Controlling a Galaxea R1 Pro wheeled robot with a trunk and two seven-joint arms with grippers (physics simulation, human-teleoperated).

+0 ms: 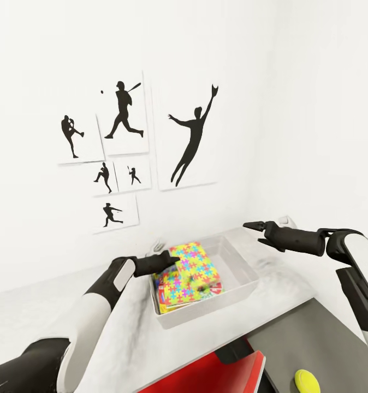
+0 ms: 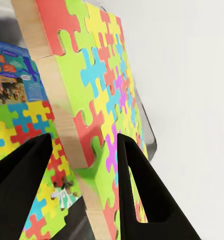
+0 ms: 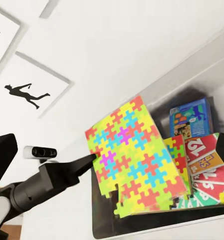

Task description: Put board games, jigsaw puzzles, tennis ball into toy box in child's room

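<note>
Light-grey and shallow, the lidless toy box with sloping sides sits on the white counter, against the white wall hung with black sports-silhouette pictures. Over the box's left half the left pincer is open around a thin bright jigsaw puzzle sheet of yellow, pink, blue and orange interlocking pieces. In the left wrist view its two black fingers are apart on either side of the sheet's pale wooden edge, and the sheet stands tilted, its lower part down among the box's contents.

Inside the box, under and beside that sheet, lie a second jigsaw sheet of the same colours, a flat blue game box with yellow cartoon print, and a flat red game box with large white numerals just beside the blue one. A green-white printed edge peeks out below the red box; what it belongs to I cannot tell.

To the right of the toy box, above the counter's far corner, hangs the right pincer, touching nothing; whether its tips are spread or pressed together I cannot tell.

Below the counter's front edge, well apart from the toy box, a small yellow-green tennis ball rests on a flat dark grey surface, near a red flat panel.
</note>
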